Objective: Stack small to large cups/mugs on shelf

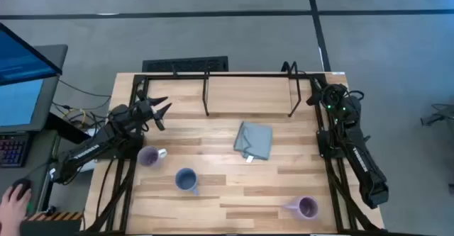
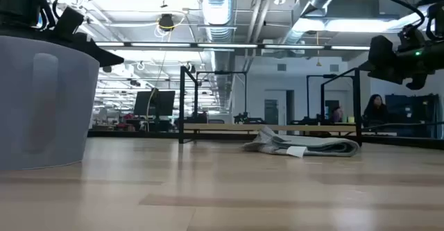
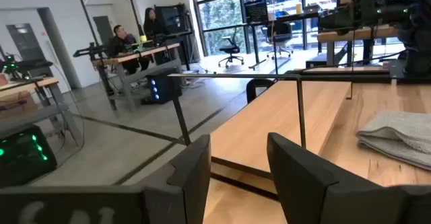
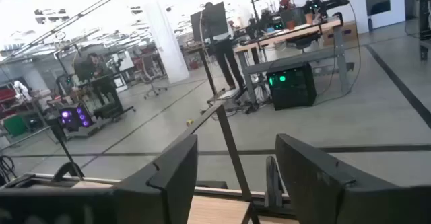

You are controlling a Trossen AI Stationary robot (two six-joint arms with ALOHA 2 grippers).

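Three mugs stand on their bases on the wooden table: a pale lavender mug [image 1: 149, 156] at the left, a blue-grey mug [image 1: 186, 180] nearer the front, which shows large in the low view [image 2: 41, 106], and a deeper purple mug [image 1: 306, 208] at the front right. The black rod shelf [image 1: 248, 76] stands on its legs at the far edge and also shows in the left wrist view [image 3: 296, 76]. My left gripper [image 1: 164, 110] [image 3: 239, 150] is open and empty, above the table beyond the lavender mug. My right gripper [image 1: 312, 93] [image 4: 236, 150] is open and empty beside the shelf's right end.
A folded grey cloth [image 1: 254, 140] lies mid-table in front of the shelf, also seen in the low view [image 2: 298, 146]. Bare wood lies between the mugs and the shelf. A person's hand [image 1: 14, 197] rests on a mouse off the table's left side.
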